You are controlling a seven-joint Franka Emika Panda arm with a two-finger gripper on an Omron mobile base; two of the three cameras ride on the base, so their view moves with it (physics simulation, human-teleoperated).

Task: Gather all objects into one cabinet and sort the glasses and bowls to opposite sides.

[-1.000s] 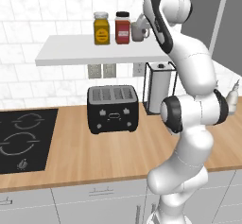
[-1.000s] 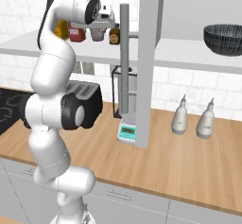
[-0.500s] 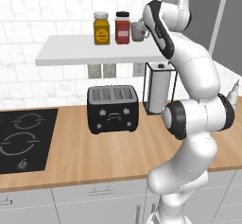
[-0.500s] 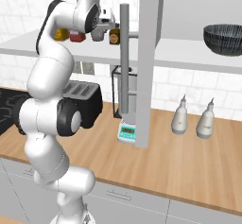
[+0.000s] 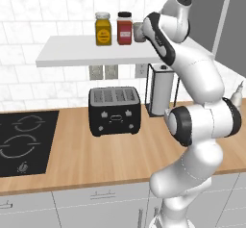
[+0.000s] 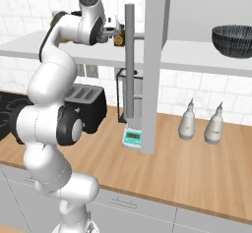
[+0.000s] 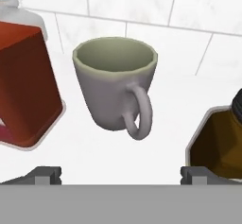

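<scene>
While the end effector [image 7: 121, 175] stands spread wide, the grey-brown handled mug [image 7: 116, 87] sits upright, pale-green inside.

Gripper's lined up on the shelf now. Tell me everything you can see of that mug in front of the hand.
The mug is grey-brown, ceramic-looking, with a paler greenish inside, and it is empty. It tapers toward its base and has one loop handle, which faces the hand camera. It stands upright on the white shelf, in front of the white tiles, between the red jar and a brown jar, touching neither. The gripper is open in front of it, not touching it.
</scene>
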